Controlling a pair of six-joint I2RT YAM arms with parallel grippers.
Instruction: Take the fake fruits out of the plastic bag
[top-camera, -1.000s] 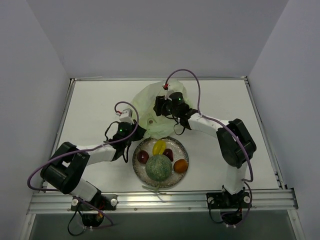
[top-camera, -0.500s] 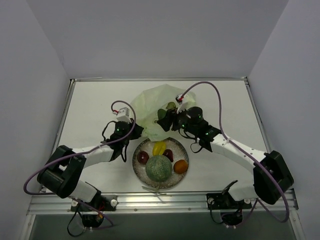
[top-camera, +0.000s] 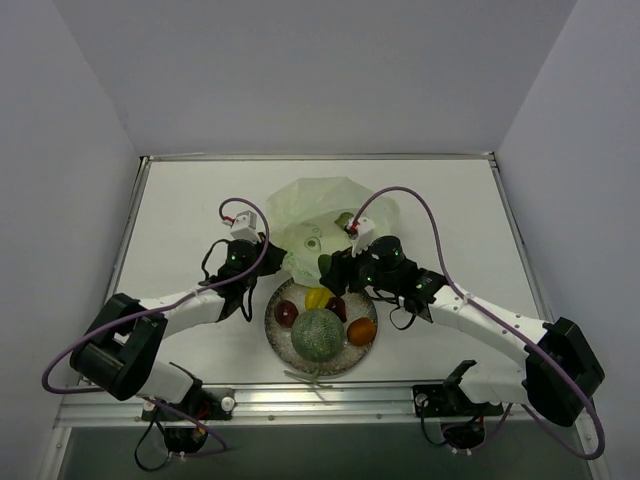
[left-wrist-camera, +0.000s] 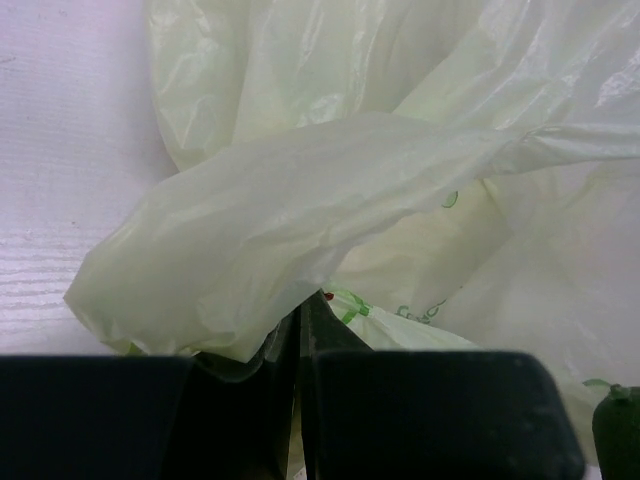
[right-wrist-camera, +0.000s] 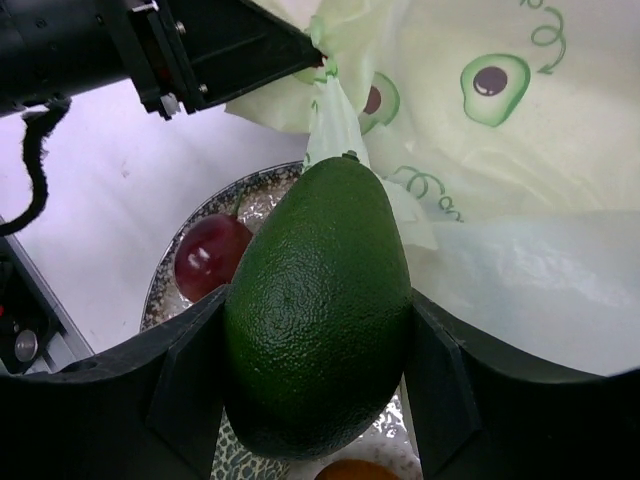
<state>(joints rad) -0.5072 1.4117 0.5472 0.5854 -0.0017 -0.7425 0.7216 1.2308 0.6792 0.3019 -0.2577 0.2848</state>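
The pale green plastic bag (top-camera: 315, 215) lies behind the round speckled plate (top-camera: 283, 335). My left gripper (top-camera: 268, 262) is shut on the bag's near edge (left-wrist-camera: 240, 250). My right gripper (top-camera: 330, 268) is shut on a dark green avocado (right-wrist-camera: 318, 300) and holds it above the plate's far rim, beside the bag (right-wrist-camera: 500, 150). On the plate sit the netted green melon (top-camera: 316, 335), an orange (top-camera: 361, 332), a yellow piece (top-camera: 318, 297) and two dark red pieces (top-camera: 287, 314). One dark red piece also shows in the right wrist view (right-wrist-camera: 210, 252).
The raised table rim (top-camera: 320, 158) runs along the far and side edges. Purple cables loop above both arms. My left gripper's black body (right-wrist-camera: 180, 45) is close to the avocado at the bag's edge.
My right gripper has pulled the dark green avocado out of the bag and moved it toward me, over the plate's far rim. My left gripper keeps its hold on the bag.
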